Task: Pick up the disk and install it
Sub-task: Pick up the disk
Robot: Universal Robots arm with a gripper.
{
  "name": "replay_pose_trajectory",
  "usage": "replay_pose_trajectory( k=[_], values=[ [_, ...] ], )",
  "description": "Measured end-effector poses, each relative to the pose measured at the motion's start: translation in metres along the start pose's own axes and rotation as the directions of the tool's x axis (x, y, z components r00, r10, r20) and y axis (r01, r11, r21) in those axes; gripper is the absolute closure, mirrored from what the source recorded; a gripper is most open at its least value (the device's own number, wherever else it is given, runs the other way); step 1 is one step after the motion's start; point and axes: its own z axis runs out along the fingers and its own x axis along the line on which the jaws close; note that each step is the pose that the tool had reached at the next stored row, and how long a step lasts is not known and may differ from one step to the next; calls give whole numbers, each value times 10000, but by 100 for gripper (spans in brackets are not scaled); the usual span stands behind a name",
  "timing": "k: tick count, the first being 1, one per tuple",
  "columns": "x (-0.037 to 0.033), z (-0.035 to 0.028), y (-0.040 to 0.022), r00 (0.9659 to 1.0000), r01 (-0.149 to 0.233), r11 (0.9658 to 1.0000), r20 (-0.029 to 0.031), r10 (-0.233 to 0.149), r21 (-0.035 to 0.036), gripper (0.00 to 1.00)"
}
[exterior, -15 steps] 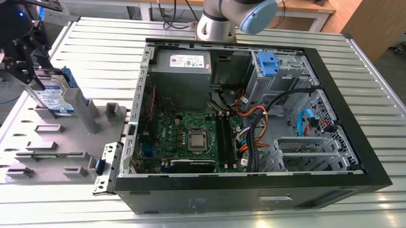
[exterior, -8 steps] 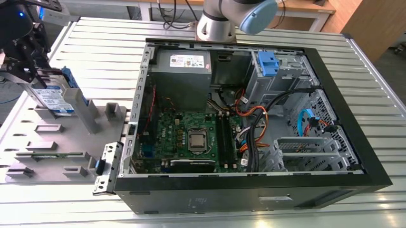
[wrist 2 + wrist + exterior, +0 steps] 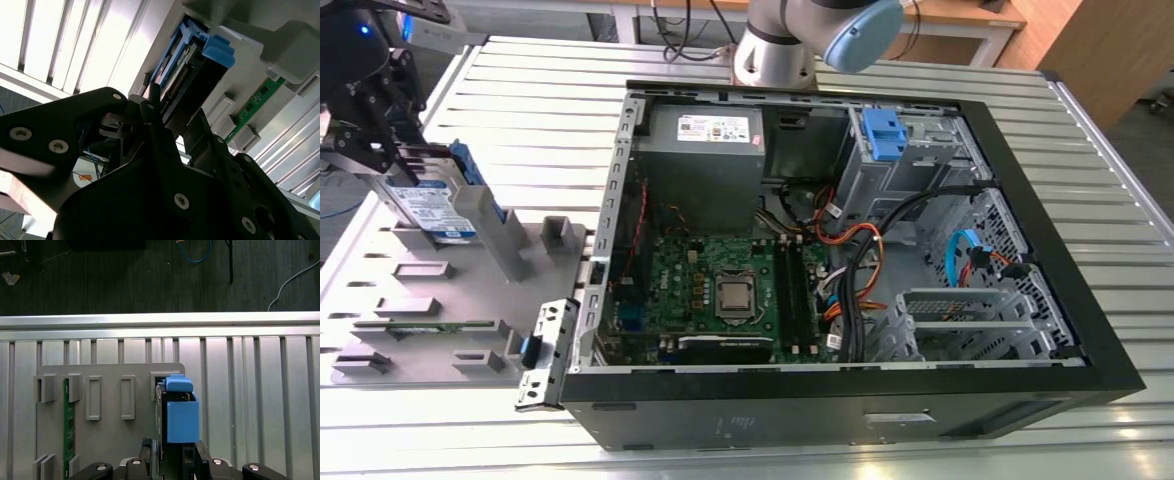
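The disk point(image 3: 434, 208) stands on edge in a slot of the grey fixture plate point(image 3: 400, 300) at the exterior view's left. It is silver with a white-and-blue label and a blue carrier frame point(image 3: 181, 412). My gripper point(image 3: 403, 165) hangs over its top, one finger on each flat side. In the first wrist view the gripper point(image 3: 176, 454) has a gap between its left finger and the disk, so it looks part open. The second wrist view shows the gripper point(image 3: 175, 112) straddling the disk's point(image 3: 192, 80) dark edge below the blue carrier tab point(image 3: 220, 50).
An open computer case point(image 3: 1014, 190) lies in the middle of the slatted table. Inside it are a drive bay with a blue latch point(image 3: 883, 135), a grey power supply point(image 3: 707, 140) and the motherboard point(image 3: 720, 285). A green memory module point(image 3: 67, 425) lies on the fixture plate.
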Motion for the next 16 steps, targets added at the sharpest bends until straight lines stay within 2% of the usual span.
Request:
replay_pose_trajectory(
  k=[16],
  values=[
    [-2,-25,1,10000,1,10000,16,-1,-1,56]
  ],
)
